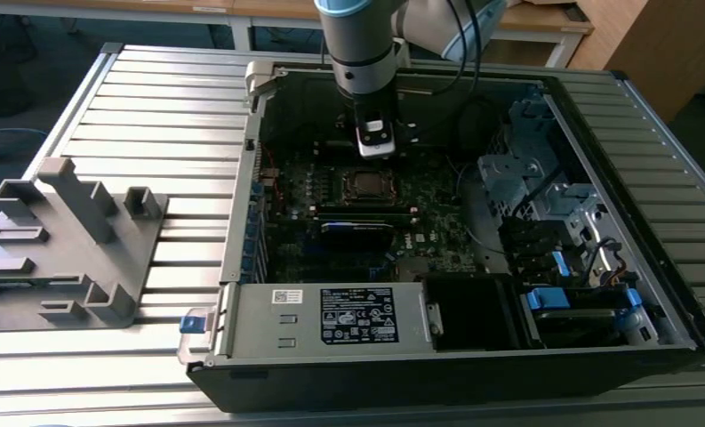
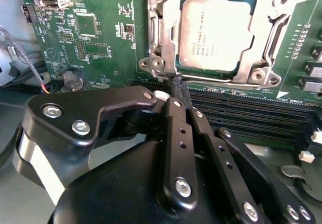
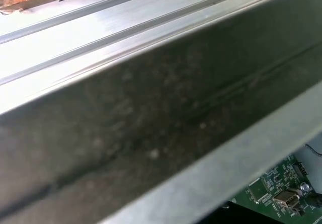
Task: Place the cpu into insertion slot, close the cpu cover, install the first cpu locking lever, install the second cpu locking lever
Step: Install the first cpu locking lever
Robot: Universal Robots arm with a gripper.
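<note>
One black two-fingered gripper [image 2: 182, 85] hangs over the green circuit board [image 2: 100, 32] inside the open dark computer case [image 1: 471, 356], which lies on the ribbed grey metal bench [image 1: 139, 98]. In the second wrist view its jaws are pressed together with nothing between them, their tips touching or just short of a thin dark lever end at the socket's near edge (I cannot tell which from this angle).

Just beyond the jaws sits the small flat square cpu with its dull grey metal top [image 2: 216, 35], already lying inside the square insertion slot with its silvery rim [image 1: 364, 184]. The thin silvery metal cpu cover frame [image 2: 261, 58] appears to be down around the chip, its window showing the chip's top.

Judging by this, the work stands at the locking levers. To do that step well, the jaws should bear on the lever's end, push it down and sideways under its retaining hook, and stay clear of the long black memory slots [image 2: 251, 116] beside them.
</note>
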